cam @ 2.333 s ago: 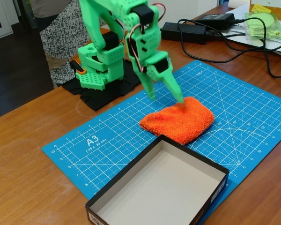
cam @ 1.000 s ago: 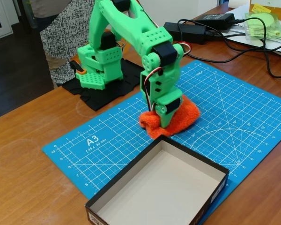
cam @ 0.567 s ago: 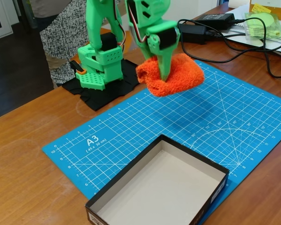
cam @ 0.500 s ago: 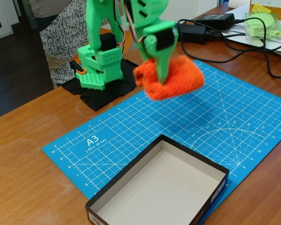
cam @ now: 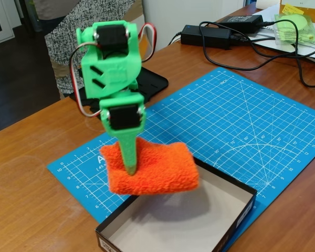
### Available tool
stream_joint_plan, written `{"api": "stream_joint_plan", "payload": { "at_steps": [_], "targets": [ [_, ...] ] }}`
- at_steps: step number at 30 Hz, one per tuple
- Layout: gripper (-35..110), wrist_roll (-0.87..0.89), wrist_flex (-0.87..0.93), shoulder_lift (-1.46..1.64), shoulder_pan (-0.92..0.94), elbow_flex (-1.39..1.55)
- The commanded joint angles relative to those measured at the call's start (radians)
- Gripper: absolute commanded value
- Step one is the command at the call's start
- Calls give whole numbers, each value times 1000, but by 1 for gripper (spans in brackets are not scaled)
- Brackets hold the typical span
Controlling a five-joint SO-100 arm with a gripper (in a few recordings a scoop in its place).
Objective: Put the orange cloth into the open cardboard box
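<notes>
1. My tool (cam: 130, 167) points down at a tilt, its green fingers closed tight on the orange cloth (cam: 152, 170), pinching it near the cloth's 9 o'clock side.
2. The orange cloth hangs off my tool in the air, spread flat and fluffy, clear of the surfaces beneath it.
3. It floats above the 11 o'clock corner of the open cardboard box (cam: 236, 215), overlapping that far-left rim in the fixed view and throwing a shadow onto the pale box floor.
4. The box sits at 6 o'clock in the fixed view, black walls outside, off-white inside, nothing resting on its floor, with a small label at its nearest corner.
5. The box lies partly on the blue cutting mat (cam: 252, 126), which covers the wooden table (cam: 26, 173).
6. At 1 o'clock on the table are black power bricks (cam: 207, 34) with cables, and a clear bag of pale green pads (cam: 296, 26).
7. A person in a speckled garment (cam: 63, 37) stands behind the table at 11 o'clock.
</notes>
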Motion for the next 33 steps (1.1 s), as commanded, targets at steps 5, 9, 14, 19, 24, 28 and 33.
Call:
{"api": "stream_joint_plan", "payload": {
  "at_steps": [5, 9, 14, 19, 24, 28, 33],
  "targets": [
    [0, 55, -35, -34, -92, -101],
    [0, 49, -51, -204, -109, -275],
    [0, 69, -147, -285, -95, -279],
    [15, 51, -161, -290, -83, -279],
    [29, 32, -121, -268, -78, -279],
    [28, 46, -94, -250, -77, -279],
    [28, 64, -28, -193, -84, -279]
  ]
}}
